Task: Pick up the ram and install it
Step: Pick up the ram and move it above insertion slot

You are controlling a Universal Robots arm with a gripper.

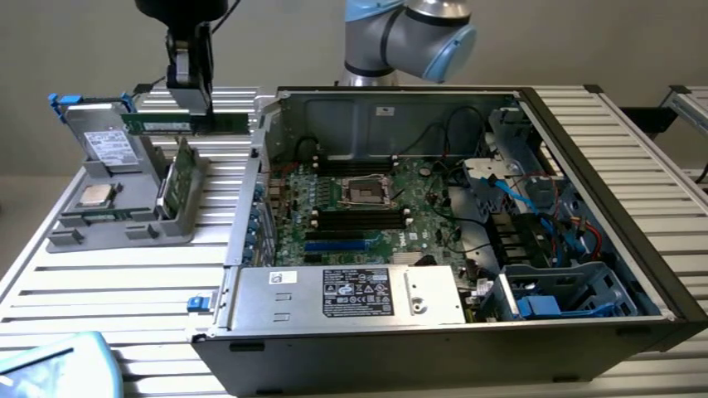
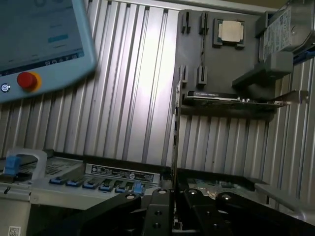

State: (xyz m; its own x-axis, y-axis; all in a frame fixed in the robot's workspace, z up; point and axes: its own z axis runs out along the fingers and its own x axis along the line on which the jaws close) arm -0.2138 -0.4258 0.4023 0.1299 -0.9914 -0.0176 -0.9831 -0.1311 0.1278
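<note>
End effector vert., clamped on ram abv holder.

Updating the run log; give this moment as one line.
fingers: shut on ram | ram: in air above grey holder | install: not done

table: ribbed bare metal, pale, softly shiny
holder: grey plastic, matt
ram: green circuit board, smooth
chip: silver metal lid, glossy
computer case: dull grey sheet metal inside, black outside
</note>
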